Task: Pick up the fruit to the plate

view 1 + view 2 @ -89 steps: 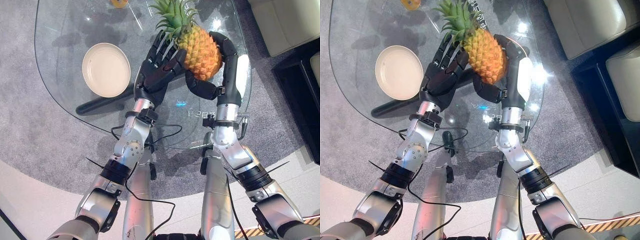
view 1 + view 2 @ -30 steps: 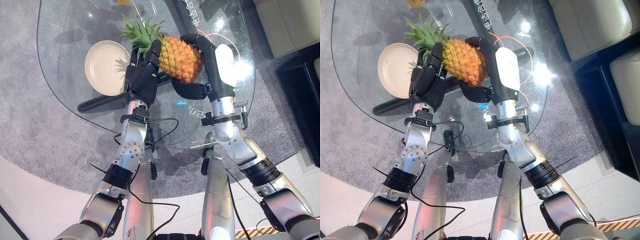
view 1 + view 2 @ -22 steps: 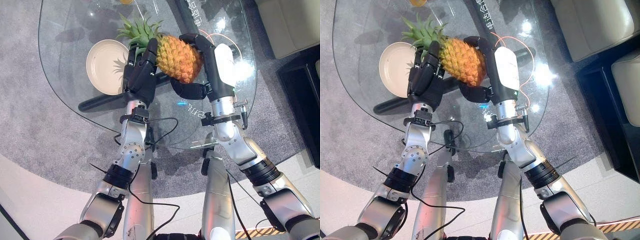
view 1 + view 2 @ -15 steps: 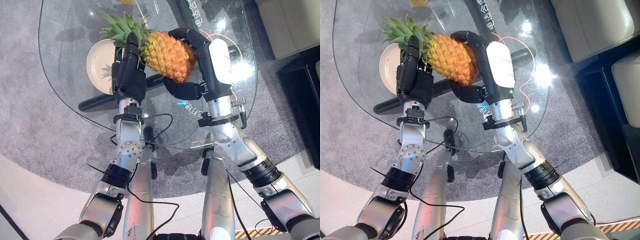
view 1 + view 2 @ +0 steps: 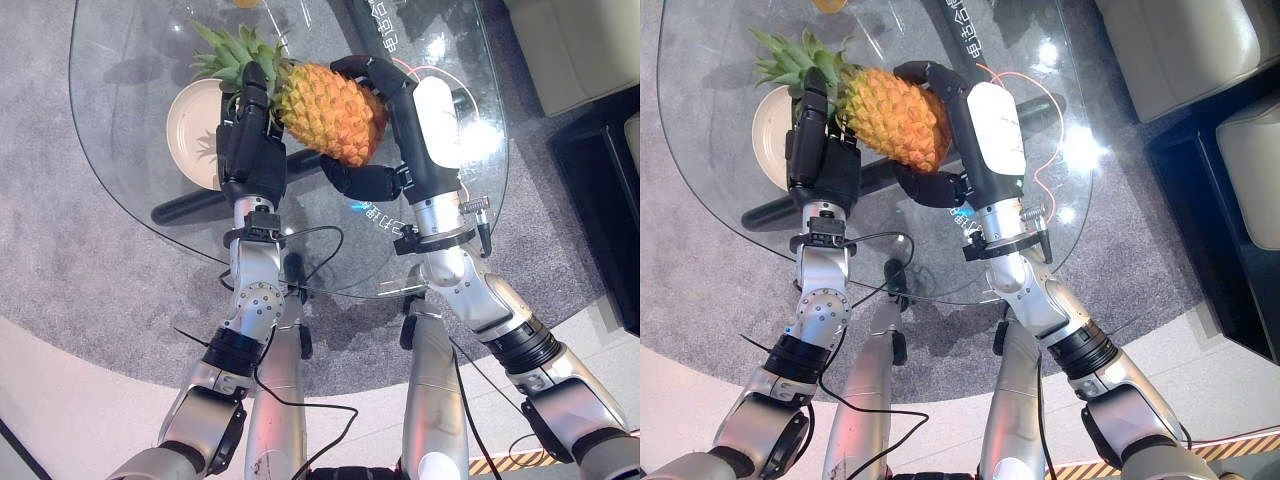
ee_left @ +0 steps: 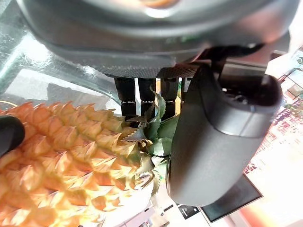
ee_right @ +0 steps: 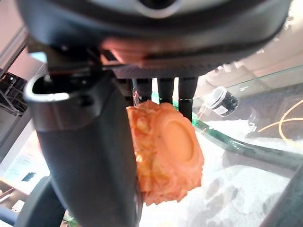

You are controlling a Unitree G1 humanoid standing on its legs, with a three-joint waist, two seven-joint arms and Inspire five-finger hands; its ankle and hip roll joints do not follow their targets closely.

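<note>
Your pineapple (image 5: 328, 110) is lifted off the glass worktop (image 5: 130, 150), lying on its side between both hands, its leafy crown (image 5: 235, 55) over the right part of the cream plate (image 5: 190, 130) and its orange body just beside the plate, toward the worktop's middle. Your left hand (image 5: 250, 140) grips the crown end: in the left wrist view its fingers (image 6: 128, 97) reach straight to the base of the leaves and the thumb stands alongside the fruit, so this hand grips the crown's base between thumb and fingers. Your right hand (image 5: 395, 120) is clasped on the fruit's base end, fingers curled over the top of the body and the thumb tucked beneath it; the right wrist view shows the cut base (image 7: 165, 151) seated between thumb and fingers. The plate lies near the worktop's left edge, with nothing resting on it. A small yellow-orange object (image 5: 827, 5), too cropped to identify, sits at the worktop's far edge.
</note>
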